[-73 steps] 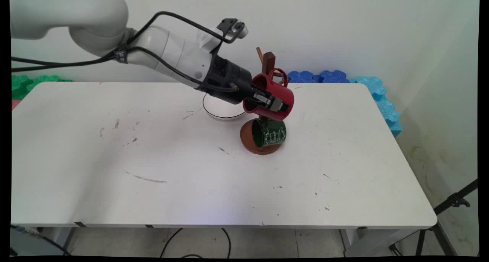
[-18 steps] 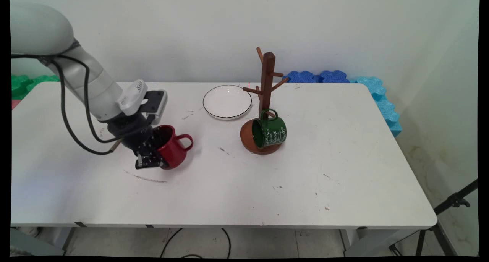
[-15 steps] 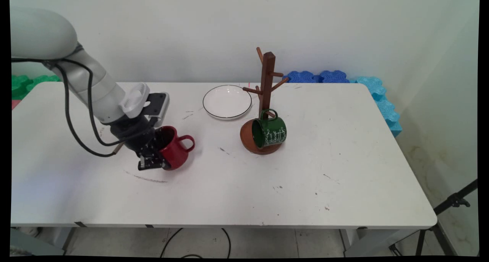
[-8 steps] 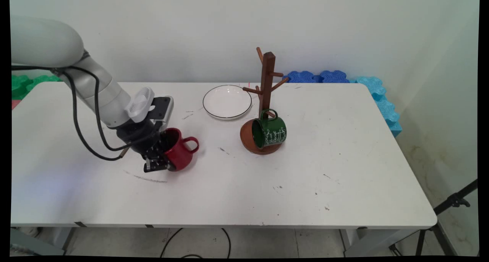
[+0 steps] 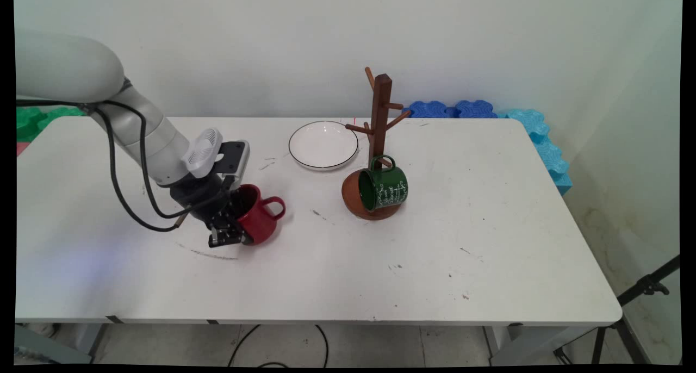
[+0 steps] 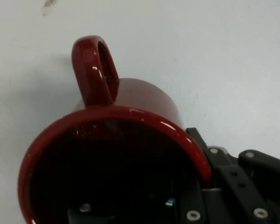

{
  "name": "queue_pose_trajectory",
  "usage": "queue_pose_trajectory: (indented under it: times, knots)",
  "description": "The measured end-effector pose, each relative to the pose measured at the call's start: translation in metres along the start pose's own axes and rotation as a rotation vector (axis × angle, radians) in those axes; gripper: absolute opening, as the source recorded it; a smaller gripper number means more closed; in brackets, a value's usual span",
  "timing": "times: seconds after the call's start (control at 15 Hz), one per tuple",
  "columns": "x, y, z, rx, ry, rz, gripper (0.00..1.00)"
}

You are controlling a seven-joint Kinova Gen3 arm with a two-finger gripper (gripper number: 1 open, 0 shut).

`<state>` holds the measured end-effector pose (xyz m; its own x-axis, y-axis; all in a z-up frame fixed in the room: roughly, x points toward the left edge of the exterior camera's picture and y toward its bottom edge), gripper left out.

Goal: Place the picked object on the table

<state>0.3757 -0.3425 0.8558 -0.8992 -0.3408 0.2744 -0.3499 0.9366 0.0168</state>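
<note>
We've got the black two-finger gripper clamped on the glossy red ceramic mug's rim, mug tilted, handle pointing toward 3 o'clock.

White table, scuffed with grey marks. Bearing a white plate with a dark rim toward twelve o'clock. Just beside the plate, at its four o'clock, a wooden mug tree on a round brown base. Near nine o'clock, a red mug, tilted; contact with the tabletop unclear.
</note>
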Motion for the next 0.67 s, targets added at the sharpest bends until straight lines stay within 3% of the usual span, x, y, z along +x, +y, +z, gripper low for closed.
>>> queue_pose_trajectory:
  times: [0.67]
  knots:
    - [-0.002, -0.0016, 0.0076, -0.004, 0.01, -0.014, 0.0]
